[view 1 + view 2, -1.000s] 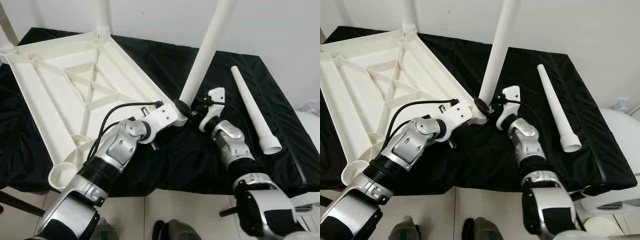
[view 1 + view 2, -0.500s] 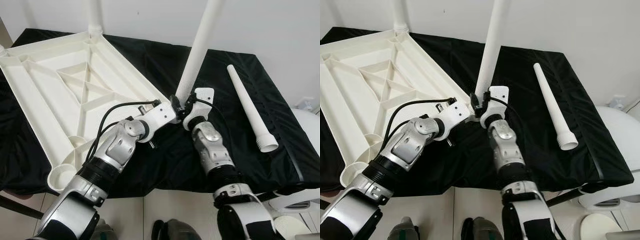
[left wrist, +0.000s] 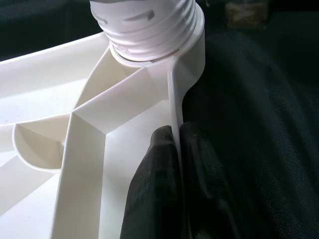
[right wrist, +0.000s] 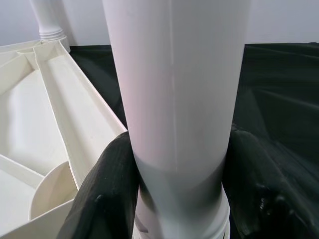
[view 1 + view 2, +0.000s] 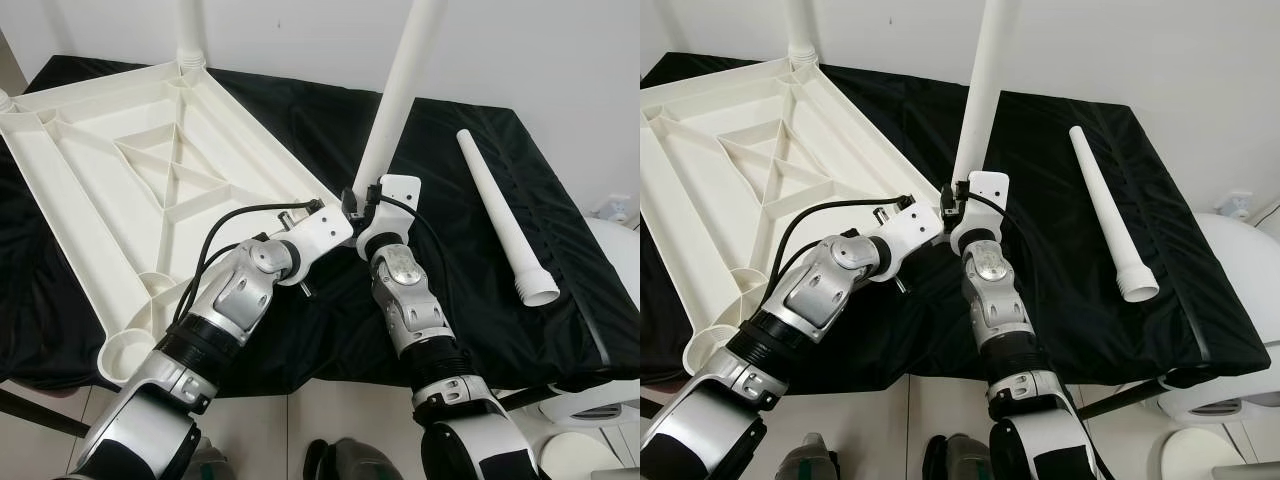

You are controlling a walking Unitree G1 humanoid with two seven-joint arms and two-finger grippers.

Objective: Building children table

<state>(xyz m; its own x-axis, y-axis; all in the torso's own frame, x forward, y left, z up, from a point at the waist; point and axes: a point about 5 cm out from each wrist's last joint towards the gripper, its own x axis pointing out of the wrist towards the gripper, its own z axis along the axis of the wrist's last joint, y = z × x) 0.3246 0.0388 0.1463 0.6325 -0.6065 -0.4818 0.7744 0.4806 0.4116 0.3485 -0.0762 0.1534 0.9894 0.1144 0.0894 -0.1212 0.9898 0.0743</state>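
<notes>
A table leg [image 5: 395, 100] is clenched by the right gripper [image 4: 169, 199] in the corner socket at 3 o'clock; the tabletop [image 5: 120, 190] rim is pinched by the left gripper [image 3: 172, 149]. Twisting tight is judged next.

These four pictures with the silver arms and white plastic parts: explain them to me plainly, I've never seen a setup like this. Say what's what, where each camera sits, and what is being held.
This is a humanoid robot assembling a child's table. The two wide pictures come from cameras in its head, looking down at its own silver arms; the two close-ups come from cameras on its wrists.

On a black cloth lies the white tabletop, upside down, ribs showing. One leg already stands at a far corner. A spare leg lies loose on the cloth to the right.

The right gripper is shut around the upright leg, near its base at the tabletop's near corner. The left gripper pinches the tabletop's edge wall just beside that corner socket, seemingly to steady it. The leg's threaded end sits in the socket; whether it is fully screwed in I cannot tell.
</notes>
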